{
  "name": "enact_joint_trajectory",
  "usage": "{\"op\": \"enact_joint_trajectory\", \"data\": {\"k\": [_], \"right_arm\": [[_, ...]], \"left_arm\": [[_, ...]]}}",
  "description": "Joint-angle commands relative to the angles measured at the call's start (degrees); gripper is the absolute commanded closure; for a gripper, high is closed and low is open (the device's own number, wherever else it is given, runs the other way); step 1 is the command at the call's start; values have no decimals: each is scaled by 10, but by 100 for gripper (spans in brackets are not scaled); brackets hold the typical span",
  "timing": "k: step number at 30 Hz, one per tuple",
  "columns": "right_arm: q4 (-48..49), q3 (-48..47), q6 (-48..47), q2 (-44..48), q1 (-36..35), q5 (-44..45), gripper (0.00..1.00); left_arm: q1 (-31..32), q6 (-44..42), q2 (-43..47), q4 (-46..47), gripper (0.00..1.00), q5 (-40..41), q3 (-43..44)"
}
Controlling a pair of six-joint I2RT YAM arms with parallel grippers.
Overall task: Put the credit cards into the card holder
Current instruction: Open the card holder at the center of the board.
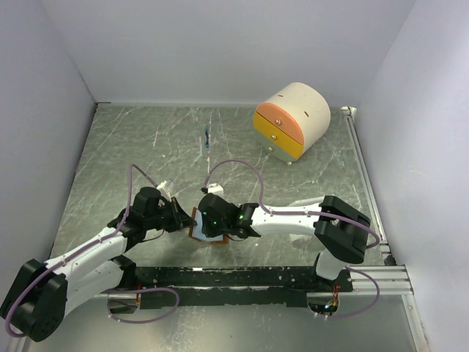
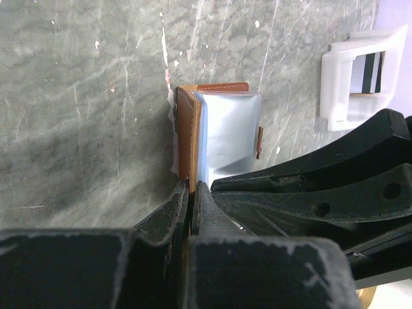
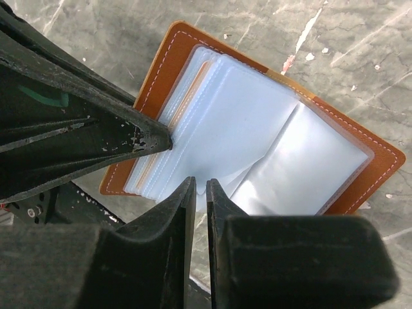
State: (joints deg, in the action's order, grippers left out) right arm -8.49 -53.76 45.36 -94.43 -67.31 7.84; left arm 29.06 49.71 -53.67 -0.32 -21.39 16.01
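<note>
Brown leather card holder (image 3: 257, 129), held open, tilted up above the grey-green marbled surface (image 1: 132, 147), near the front middle, between the 2 arms. White stitching along the cover's edge. Pale blue-grey clear sleeves fanned out inside, several leaves deep.

Left tool (image 2: 193, 187) clamped hard on 1 edge of the brown cover, fingers pressed together with the leather and the sleeves' edge between them. From the left wrist, that cover seen edge-on, with the sleeves bulging out to its right.

Right tool (image 3: 200, 187) at the near edge of the sleeves, fingers almost together, just a thin slit left. Gripping a sleeve leaf or only touching it: cannot tell. Both tools close beside each other over the holder, tips nearly meeting at its left side in the right wrist view.

The right arm's white camera mount, beyond the right tool's fingers in the left wrist view.

Cream-and-orange drawer box (image 1: 292, 121) far back on the right, well apart from the holder. Thin blue object (image 1: 208, 137) lying near the back middle, too small to identify.
</note>
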Motion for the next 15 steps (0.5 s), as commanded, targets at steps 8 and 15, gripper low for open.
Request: {"op": "enact_joint_trajectory", "data": {"k": [8,15], "right_arm": [[-30,1,9,15,-3,38,87],[-51,-1,42,52,-3,53,81]], "left_arm": [[3,-7,6,-2,93,6,13],[3,-7,11,-4,93,9,13]]}}
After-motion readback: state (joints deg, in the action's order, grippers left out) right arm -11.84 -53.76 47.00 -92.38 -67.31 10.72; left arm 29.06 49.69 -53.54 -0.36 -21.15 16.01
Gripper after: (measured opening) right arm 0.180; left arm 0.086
